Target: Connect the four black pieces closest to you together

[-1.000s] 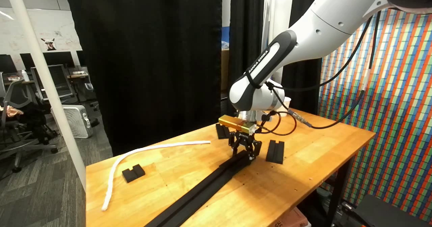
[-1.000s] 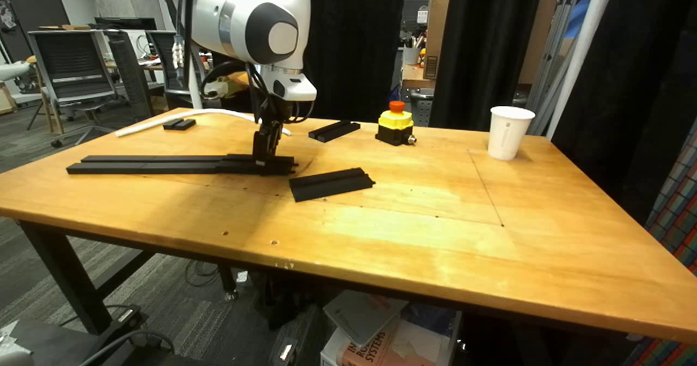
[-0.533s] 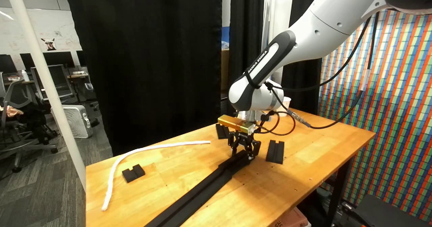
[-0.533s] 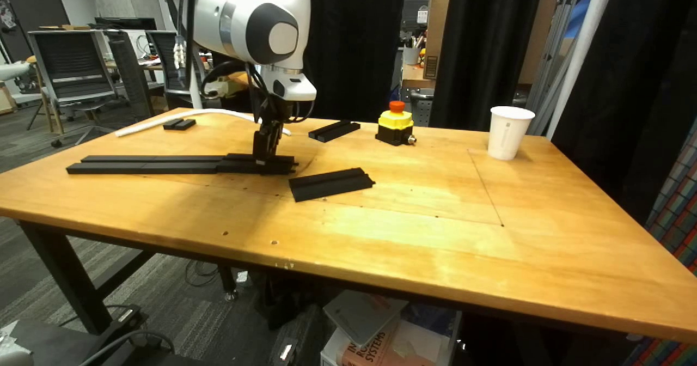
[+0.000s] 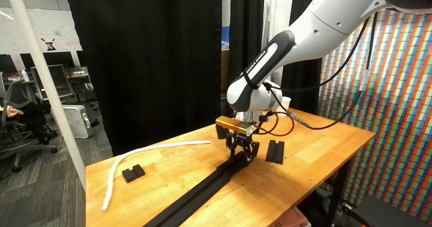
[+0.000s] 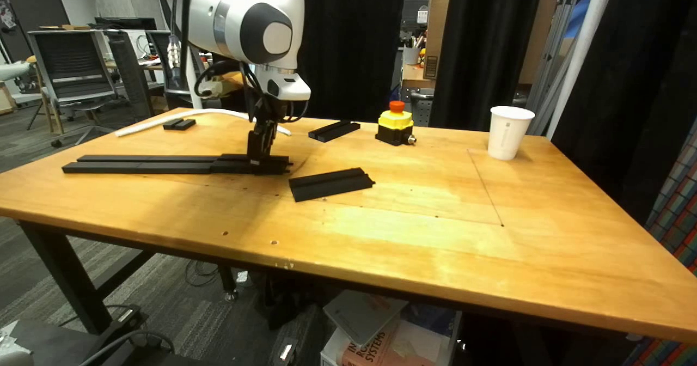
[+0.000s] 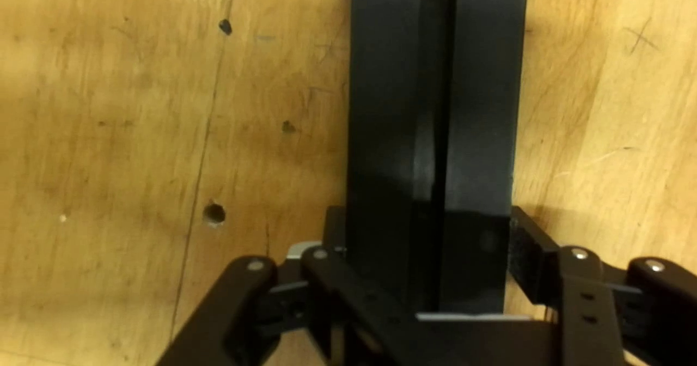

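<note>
where pincer (image 7: 429, 235) grips, black bar (image 7: 457, 137) looks smooth, grooved lengthwise.

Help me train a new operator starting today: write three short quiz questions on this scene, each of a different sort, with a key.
1. Name it: what is the gripper shut on?
2. True or false: the white cup stands upright.
3. Count: how many black pieces lie apart from the long black row?

Key
1. A grooved black bar at one end of the row.
2. True.
3. Three: one block near the white curved strip, another block near the yellow-and-black box, and a separate bar close to the row's gripped end.
</note>
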Controlling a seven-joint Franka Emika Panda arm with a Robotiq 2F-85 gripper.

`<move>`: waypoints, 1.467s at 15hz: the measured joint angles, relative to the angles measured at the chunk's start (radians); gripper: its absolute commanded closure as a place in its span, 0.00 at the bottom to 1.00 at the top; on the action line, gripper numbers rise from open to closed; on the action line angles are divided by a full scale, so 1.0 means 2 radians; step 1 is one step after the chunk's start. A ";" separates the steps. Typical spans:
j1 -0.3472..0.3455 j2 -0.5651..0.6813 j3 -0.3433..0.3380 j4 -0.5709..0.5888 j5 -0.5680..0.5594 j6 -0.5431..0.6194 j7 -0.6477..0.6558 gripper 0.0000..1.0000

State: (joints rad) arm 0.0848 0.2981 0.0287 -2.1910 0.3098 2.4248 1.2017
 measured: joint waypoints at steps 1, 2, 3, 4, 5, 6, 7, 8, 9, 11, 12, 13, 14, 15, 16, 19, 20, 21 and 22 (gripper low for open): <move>0.001 0.000 0.000 0.000 0.000 0.000 0.000 0.54; 0.002 0.000 0.000 0.000 0.000 0.000 0.000 0.54; 0.003 0.000 0.000 0.000 0.000 0.000 0.000 0.54; 0.003 0.000 0.000 0.000 0.000 0.000 0.000 0.54; 0.003 0.000 0.000 0.000 0.000 0.000 0.000 0.54; 0.003 0.000 0.000 0.000 0.000 0.000 0.001 0.54; 0.003 0.000 0.000 -0.001 0.000 0.000 0.002 0.54; 0.003 -0.001 0.000 -0.001 -0.001 0.000 0.005 0.54; 0.004 -0.001 -0.001 -0.001 -0.003 0.000 0.010 0.54; 0.004 -0.002 -0.002 -0.002 -0.006 -0.001 0.020 0.54; 0.004 -0.003 -0.002 -0.003 -0.006 -0.001 0.024 0.54; 0.004 -0.003 -0.002 -0.004 -0.007 -0.001 0.028 0.54; 0.004 -0.004 -0.002 -0.005 -0.007 -0.002 0.032 0.54; 0.004 -0.005 -0.002 -0.006 -0.007 -0.002 0.035 0.54; 0.004 -0.006 -0.002 -0.007 -0.007 -0.003 0.037 0.54; 0.005 -0.008 -0.002 -0.009 -0.007 -0.007 0.040 0.54; 0.005 -0.008 -0.002 -0.009 -0.007 -0.009 0.040 0.54; 0.005 -0.009 -0.002 -0.009 -0.007 -0.011 0.040 0.54; 0.005 -0.009 -0.002 -0.009 -0.007 -0.012 0.040 0.54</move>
State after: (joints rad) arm 0.0952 0.2808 0.0251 -2.2092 0.2956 2.4015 1.2814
